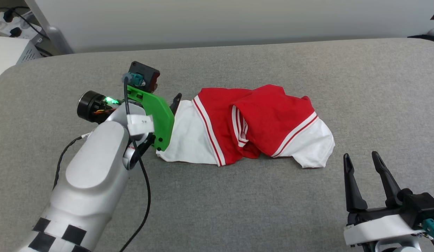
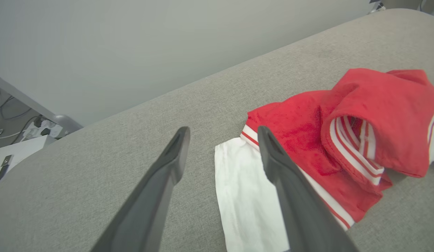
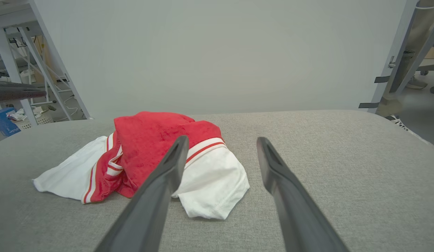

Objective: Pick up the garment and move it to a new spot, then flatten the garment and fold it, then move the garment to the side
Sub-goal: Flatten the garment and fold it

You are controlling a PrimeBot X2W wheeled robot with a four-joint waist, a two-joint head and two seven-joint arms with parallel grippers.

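Grey woven padding forms the work surface [image 1: 238, 196], which has rounded corners and spans the full width of the head view.

Nearest to the robot, at the lower right, the right gripper [image 1: 360, 154] is held over bare padding. Its fingers are spread and nothing is between them. It is positioned apart from the garment [image 1: 266, 119].

The left gripper [image 2: 222, 129] is carried behind a green bracket [image 1: 157, 112] at the garment's left end. Its fingers are spread as well. In the left wrist view one finger is seen over bare padding and the other over the left white sleeve [image 1: 188, 136]. Contact with the cloth is not made.

The garment is located at mid-surface, bunched rather than flat. Its long axis is laid across the head view, roughly parallel to the far edge. One white sleeve is pointed towards the left gripper; the right white sleeve [image 1: 313, 143] is pointed towards the robot's right. The red body is folded over itself at the middle, so that red-and-white stripe trim is exposed.

Beyond the far edge, a plain pale wall [image 1: 220, 21] is seen. A grey metal frame [image 3: 45, 70] and a power strip [image 1: 10, 24] are located at the far left.
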